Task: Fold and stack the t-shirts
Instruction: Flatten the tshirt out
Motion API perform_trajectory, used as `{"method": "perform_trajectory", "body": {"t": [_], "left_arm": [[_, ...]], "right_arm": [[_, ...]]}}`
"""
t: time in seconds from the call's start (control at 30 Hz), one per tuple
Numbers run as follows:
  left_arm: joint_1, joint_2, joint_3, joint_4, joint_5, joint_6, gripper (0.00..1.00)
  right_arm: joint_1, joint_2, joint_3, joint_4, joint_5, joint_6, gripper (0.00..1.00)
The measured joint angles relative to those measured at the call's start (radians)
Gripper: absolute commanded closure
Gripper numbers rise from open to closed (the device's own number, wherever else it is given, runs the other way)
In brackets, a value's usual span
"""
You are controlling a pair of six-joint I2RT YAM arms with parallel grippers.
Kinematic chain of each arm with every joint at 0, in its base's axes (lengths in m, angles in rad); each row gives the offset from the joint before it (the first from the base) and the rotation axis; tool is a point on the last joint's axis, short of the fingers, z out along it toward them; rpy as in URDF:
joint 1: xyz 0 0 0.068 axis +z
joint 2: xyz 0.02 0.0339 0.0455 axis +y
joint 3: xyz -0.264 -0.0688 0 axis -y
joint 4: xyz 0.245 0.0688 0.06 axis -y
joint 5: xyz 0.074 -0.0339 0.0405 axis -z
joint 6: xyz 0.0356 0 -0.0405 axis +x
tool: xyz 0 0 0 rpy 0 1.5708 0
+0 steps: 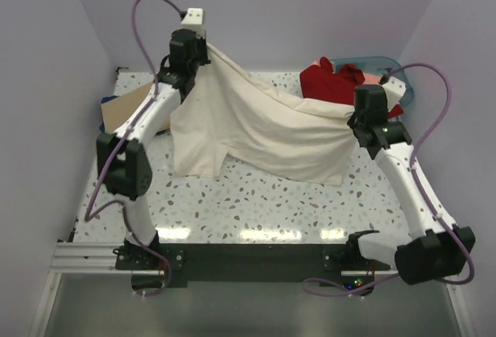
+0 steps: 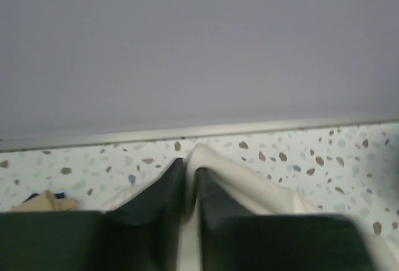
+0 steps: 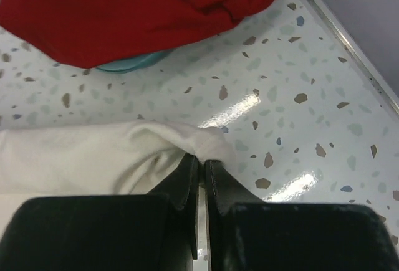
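The large cream t-shirt hangs stretched between my two grippers above the speckled table. My left gripper is shut on its far-left corner, raised high; in the left wrist view the cream cloth is pinched between the dark fingers. My right gripper is shut on the other corner, lower; the right wrist view shows the cream cloth bunched at the fingertips. A red t-shirt lies heaped at the back right, also in the right wrist view. A tan shirt lies at the left edge.
A teal plastic basket stands at the back right under the red shirt, its rim showing in the right wrist view. A salmon-pink cloth lies in it. Walls close in the table on three sides.
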Motion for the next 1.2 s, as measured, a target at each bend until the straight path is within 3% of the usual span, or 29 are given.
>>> {"method": "perform_trajectory", "body": {"t": [0.03, 0.07, 0.1, 0.13, 0.23, 0.3, 0.47, 0.53, 0.7, 0.8, 1.07, 1.2], "left_arm": [[0.0, 0.096, 0.095, -0.023, 0.023, 0.006, 0.44], [0.0, 0.204, 0.207, -0.051, 0.044, 0.002, 0.28], [0.0, 0.304, 0.308, -0.074, 0.067, -0.001, 0.16], [0.0, 0.372, 0.373, -0.101, 0.087, -0.007, 0.14], [0.001, 0.421, 0.372, -0.177, 0.13, -0.038, 0.12], [0.001, 0.356, 0.256, -0.176, 0.143, -0.051, 0.13], [0.002, 0.013, -0.229, -0.159, 0.118, -0.098, 0.24], [0.005, -0.102, -0.36, -0.177, 0.097, -0.119, 0.31], [0.064, -0.259, -0.615, -0.185, 0.08, -0.185, 0.35], [0.116, -0.253, -0.691, -0.216, 0.084, -0.208, 0.38], [0.154, -0.188, -0.716, -0.232, 0.146, -0.228, 0.43], [0.154, -0.182, -0.734, -0.229, 0.189, -0.231, 0.51]], "right_arm": [[-0.039, 0.041, -0.023, 0.023, -0.013, -0.001, 0.96], [-0.071, 0.089, -0.035, 0.04, -0.027, -0.006, 0.68], [-0.094, 0.125, -0.035, 0.05, -0.033, -0.007, 0.56], [-0.116, 0.174, -0.033, 0.069, -0.051, -0.023, 0.45], [-0.138, 0.292, -0.003, 0.098, -0.117, -0.064, 0.31], [-0.135, 0.318, 0.006, 0.11, -0.166, -0.085, 0.29], [-0.132, 0.27, 0.002, 0.123, -0.264, -0.102, 0.28], [-0.132, 0.227, -0.018, 0.13, -0.299, -0.099, 0.29], [-0.132, 0.154, -0.133, 0.135, -0.362, -0.076, 0.3], [-0.132, 0.156, -0.203, 0.126, -0.397, -0.056, 0.3], [-0.132, 0.153, -0.283, 0.107, -0.444, -0.014, 0.3], [-0.132, 0.151, -0.315, 0.094, -0.444, 0.011, 0.3]]}}
